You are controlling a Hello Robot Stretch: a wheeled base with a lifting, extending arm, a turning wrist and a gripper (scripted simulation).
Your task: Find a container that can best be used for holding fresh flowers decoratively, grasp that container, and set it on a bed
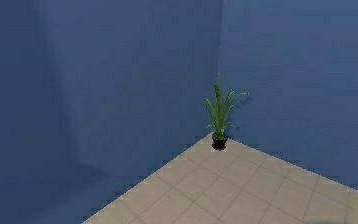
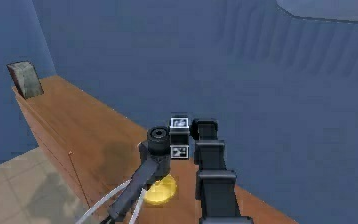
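- We count one potted plant [image 1: 219, 118].
- One gripper [image 2: 115, 205] (holding anything? we cannot tell) near one yellow thing [image 2: 163, 191].
- One frame [image 2: 25, 78] on one wooden top [image 2: 82, 120].

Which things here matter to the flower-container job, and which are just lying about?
Job: yellow round thing, possibly the container; wooden top under it.
Lying about: framed picture on that top; potted plant in the corner.
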